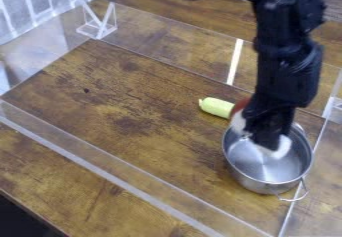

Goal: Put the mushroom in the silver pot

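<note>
Steel: one silver pot [269, 153] on the wooden desk [120, 101], near its right end. One gripper [265, 131] hangs nose-down over the pot's mouth; whether its jaws are spread or pinching cannot be told. One mushroom [245, 114], red-brown cap showing at the gripper's left side above the rim, not visibly resting inside. One yellow-green vegetable [214, 107], just left of the pot. Risk: a release over the rim could tip the mushroom out onto the desk.
</note>
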`<state>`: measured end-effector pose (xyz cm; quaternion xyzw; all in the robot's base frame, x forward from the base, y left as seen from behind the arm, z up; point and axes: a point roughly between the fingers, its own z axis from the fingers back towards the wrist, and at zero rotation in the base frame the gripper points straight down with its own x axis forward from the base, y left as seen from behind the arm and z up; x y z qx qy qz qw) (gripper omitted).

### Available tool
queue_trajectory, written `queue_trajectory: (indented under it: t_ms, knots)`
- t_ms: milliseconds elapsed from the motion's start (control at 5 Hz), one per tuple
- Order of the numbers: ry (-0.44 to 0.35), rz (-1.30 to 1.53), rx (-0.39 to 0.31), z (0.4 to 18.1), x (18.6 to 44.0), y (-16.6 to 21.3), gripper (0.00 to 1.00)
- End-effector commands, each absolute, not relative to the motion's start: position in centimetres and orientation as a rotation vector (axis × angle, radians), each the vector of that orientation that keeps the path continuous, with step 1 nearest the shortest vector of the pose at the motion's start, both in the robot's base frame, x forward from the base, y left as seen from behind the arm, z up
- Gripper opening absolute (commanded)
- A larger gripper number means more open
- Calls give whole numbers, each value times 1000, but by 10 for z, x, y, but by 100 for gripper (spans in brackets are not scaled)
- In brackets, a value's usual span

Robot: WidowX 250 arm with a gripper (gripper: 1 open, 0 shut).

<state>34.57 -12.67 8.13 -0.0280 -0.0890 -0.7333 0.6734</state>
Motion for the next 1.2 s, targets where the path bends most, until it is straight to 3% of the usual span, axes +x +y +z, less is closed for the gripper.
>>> queue_trajectory:
  t_ms: [0,600,1000]
  knots:
    - [-292,-1670,-35,98,354,-124,100]
    - [-352,-1784,-77,80,356,-137,100]
    - [-367,-1755,-78,73,379,-127,100]
